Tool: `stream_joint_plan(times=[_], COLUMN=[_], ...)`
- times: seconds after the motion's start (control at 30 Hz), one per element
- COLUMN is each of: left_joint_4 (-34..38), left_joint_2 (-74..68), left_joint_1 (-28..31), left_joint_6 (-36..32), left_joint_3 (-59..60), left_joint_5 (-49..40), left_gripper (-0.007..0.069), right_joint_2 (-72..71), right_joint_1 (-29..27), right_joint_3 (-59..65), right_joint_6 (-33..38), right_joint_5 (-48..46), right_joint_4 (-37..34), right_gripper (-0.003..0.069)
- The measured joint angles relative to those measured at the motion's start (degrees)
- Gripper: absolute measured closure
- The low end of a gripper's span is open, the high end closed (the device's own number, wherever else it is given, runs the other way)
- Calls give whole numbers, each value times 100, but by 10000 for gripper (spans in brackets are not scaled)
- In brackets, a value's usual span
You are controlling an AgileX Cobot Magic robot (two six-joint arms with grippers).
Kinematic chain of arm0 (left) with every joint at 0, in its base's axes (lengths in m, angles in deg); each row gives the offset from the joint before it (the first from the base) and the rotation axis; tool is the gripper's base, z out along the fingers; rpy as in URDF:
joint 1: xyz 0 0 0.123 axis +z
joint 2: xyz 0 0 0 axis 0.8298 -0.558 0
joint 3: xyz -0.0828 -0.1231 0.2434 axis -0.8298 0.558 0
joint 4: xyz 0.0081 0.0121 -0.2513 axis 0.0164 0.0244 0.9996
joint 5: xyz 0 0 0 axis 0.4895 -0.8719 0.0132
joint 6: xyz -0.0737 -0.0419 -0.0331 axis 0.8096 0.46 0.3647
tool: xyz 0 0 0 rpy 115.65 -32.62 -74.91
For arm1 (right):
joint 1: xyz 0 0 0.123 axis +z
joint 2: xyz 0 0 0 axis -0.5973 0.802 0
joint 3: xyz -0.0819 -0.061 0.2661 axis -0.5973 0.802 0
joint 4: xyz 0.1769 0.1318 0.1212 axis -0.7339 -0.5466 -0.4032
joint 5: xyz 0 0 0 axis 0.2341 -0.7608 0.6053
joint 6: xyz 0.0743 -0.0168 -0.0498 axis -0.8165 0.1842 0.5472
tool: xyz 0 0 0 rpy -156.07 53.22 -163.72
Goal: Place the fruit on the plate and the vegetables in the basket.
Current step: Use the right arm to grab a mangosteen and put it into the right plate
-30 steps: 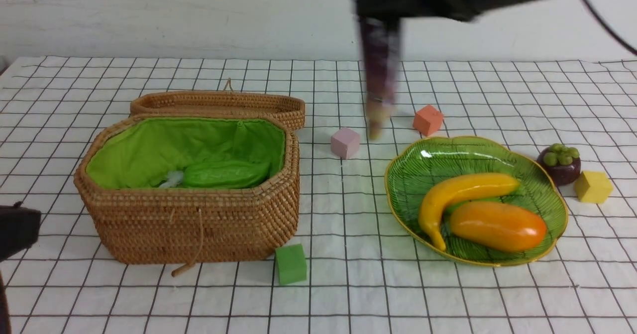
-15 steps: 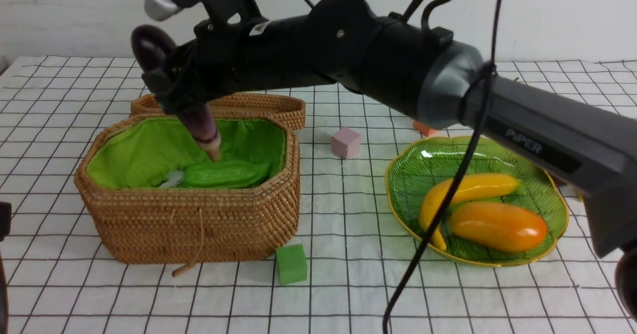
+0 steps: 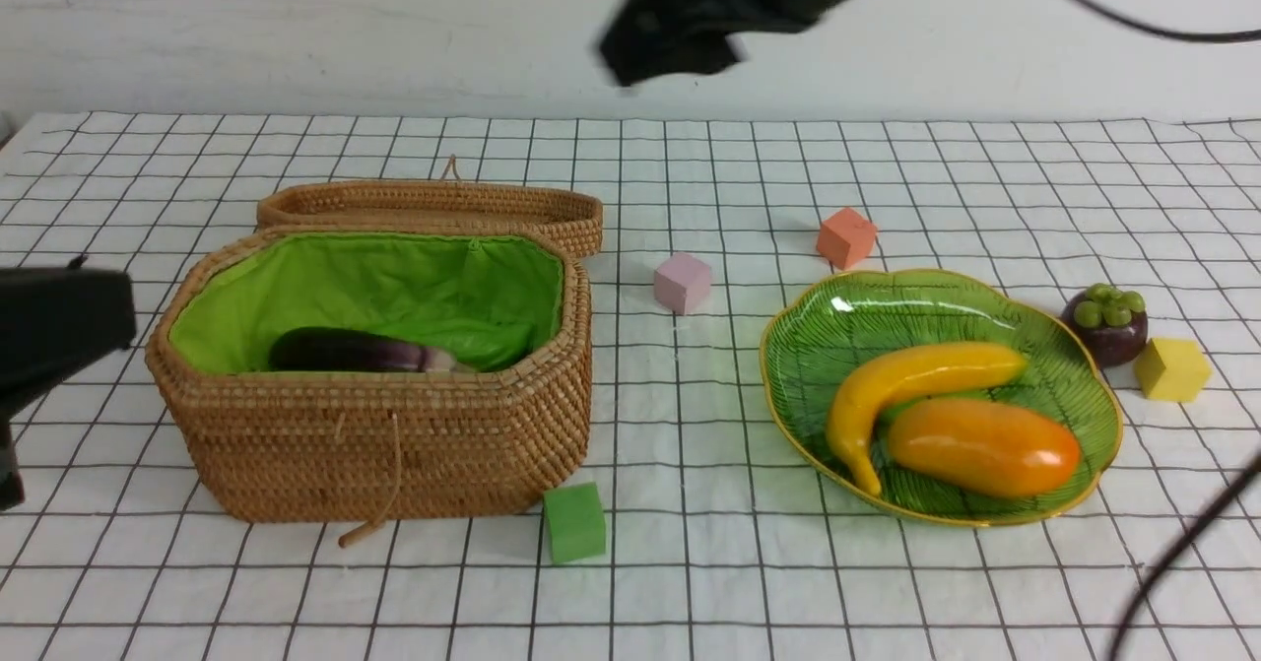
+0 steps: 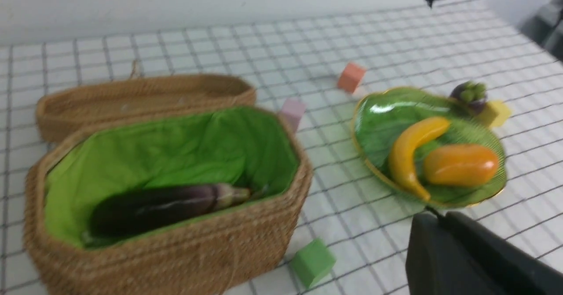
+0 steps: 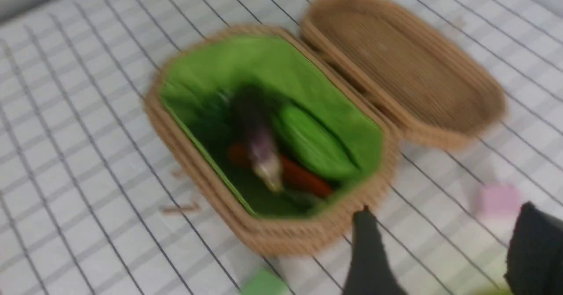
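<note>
Front view: mangosteen point(image 3: 1105, 324) just beside plate point(image 3: 855, 318) rim.

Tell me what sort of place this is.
Probably a robot-lab test table, not a kitchen: a grid-printed cloth against a bare white wall, glossy toy-like produce such as the banana, and small coloured blocks like the pink cube scattered around.

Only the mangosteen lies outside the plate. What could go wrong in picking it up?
The mangosteen sits close between the plate rim and the yellow cube, so the right arm's fingers could knock either. It is round and may roll away. The banana and mango fill much of the plate.
</note>
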Motion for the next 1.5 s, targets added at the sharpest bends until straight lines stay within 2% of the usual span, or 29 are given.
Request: stream_joint_plan(times=[0.03,0.1,0.13,0.2,0.27,0.4,0.47,0.5,0.57,0.6,0.77,0.8,0.83,0.87,0.97,1.1,1.37,1.5], left_joint_4=[0,-6,-10,-16,-25,14,157,183,355,355,681,707,790,854,1034,1131,1165,1165], left_joint_2=[0,0,0,0,0,-11,-33,-32,-70,-70,-76,-76,-76,-76,-76,-76,-76,-76], left_joint_1=[0,0,0,0,0,0,0,0,0,0,0,0,0,0,0,0,0,0], left_joint_6=[0,-13,-19,-25,-25,-25,-25,-25,-75,-75,-410,-439,-561,-627,-737,-763,-777,-777], left_joint_3=[0,0,0,0,0,0,0,0,0,0,0,0,0,0,0,0,0,0], left_joint_5=[39,377,593,714,900,1021,1105,1122,1159,1159,1180,1180,1180,1180,1174,1130,1058,1019], left_gripper=[624,624,623,622,621,620,620,620,620,620,620,620,620,620,620,617,617,617], right_joint_2=[-19,-40,-35,-30,-4,175,516,548,974,1006,1810,1833,2013,2091,2249,2358,2714,2825], right_joint_1=[-82,-485,-805,-1050,-1635,-2334,-2816,-2816,-3020,-3036,-3096,-3096,-3096,-3096,-3096,-3096,-3096,-3096], right_joint_3=[0,8,98,199,438,660,703,703,706,706,717,717,717,717,717,717,717,717], right_joint_6=[-77,-316,-443,-551,-1022,-1822,-2191,-2204,-2272,-2271,-2310,-2316,-2358,-2411,-2652,-2910,-3153,-3184], right_joint_5=[-129,-471,-556,-580,-591,-533,-238,-212,116,172,951,951,1191,1314,1568,1667,1719,1727], right_joint_4=[222,811,1216,1362,1505,1430,1181,1181,938,914,1054,1054,1137,1203,1436,1714,1871,1866], right_gripper=[308,410,512,573,659,662,629,625,540,531,228,217,135,91,8,-4,65,71])
